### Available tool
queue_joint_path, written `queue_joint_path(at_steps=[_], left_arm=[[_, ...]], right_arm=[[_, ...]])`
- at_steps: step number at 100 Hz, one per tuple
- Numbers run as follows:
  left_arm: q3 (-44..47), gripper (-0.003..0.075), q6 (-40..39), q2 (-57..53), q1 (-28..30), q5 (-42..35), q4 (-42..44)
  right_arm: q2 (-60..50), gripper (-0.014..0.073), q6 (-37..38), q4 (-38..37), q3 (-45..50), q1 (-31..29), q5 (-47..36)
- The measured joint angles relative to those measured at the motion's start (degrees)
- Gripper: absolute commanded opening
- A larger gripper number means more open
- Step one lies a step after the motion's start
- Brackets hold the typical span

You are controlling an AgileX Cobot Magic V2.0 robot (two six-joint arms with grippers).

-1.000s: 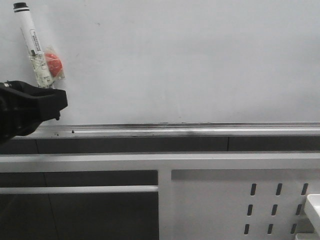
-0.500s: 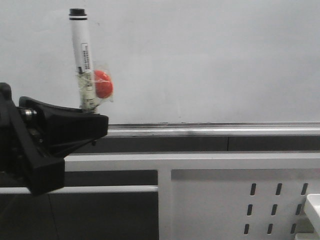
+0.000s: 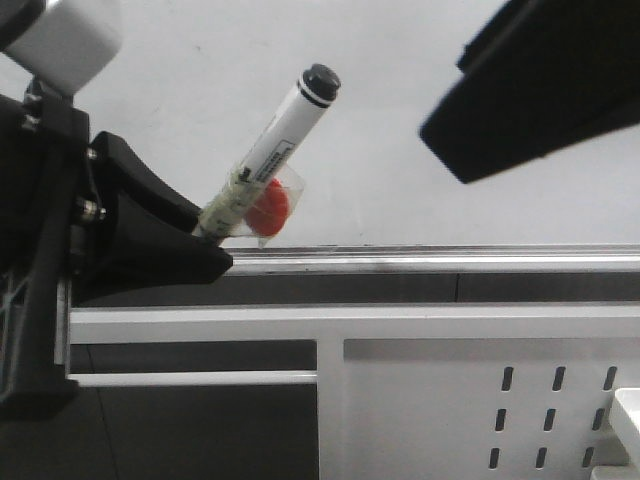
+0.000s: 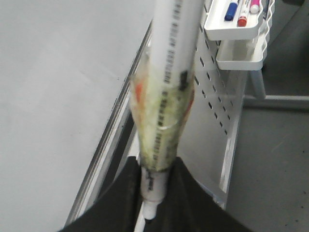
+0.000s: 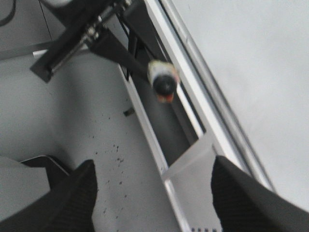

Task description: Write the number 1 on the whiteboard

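1. Since half a second ago, the marker [image 3: 268, 158] is tilting over – it stood upright then, and now it is leaning toward my right with its black cap uppermost, while my right pincer [image 3: 535, 85] is coming into the front view's upper right corner, where nothing showed before.
2. Edges and room: the whiteboard [image 3: 400, 60] is filling the background, bare between my two arms, and its silvery metal rail [image 3: 430, 258] is running along the lower edge. Below that sits the white perforated frame [image 3: 480, 390]. The open stretch of board lies between the marker's cap and my right pincer.
3. My left pincer [image 4: 153, 193] is clamping the marker at its lower end – the black fingers [image 4: 186, 186] are pressing both sides of the barrel. A clear wrap with a red blob [image 3: 268, 212] is sticking to the barrel just above my grip.
4. My right pincer is standing wide apart and holding nothing; in its wrist view the two dark fingers [image 5: 241, 193] are flanking the frame and floor, with the marker's cap well ahead of them.
5. No stroke of the number 1 is showing on the board.
6. Hard to tell: whether the marker is touching the board; the right wrist view is blurred, and my right pincer is cut off by the front view's edge.
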Motion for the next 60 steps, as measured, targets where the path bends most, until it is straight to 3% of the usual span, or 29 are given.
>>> queue_joint_path(at_steps=[23, 60], left_arm=[[-0.1, -0.002, 0.0, -2.5, -3.0, 2.7, 0.4], [-0.1, -0.002, 0.0, -2.5, -3.3, 2.7, -0.2]], right_arm=[[4.7, 0.0452, -0.2, -0.5, -3.1, 1.5, -3.3], [9.6, 0.0452, -0.4, -0.6, -4.2, 4.6, -6.9]])
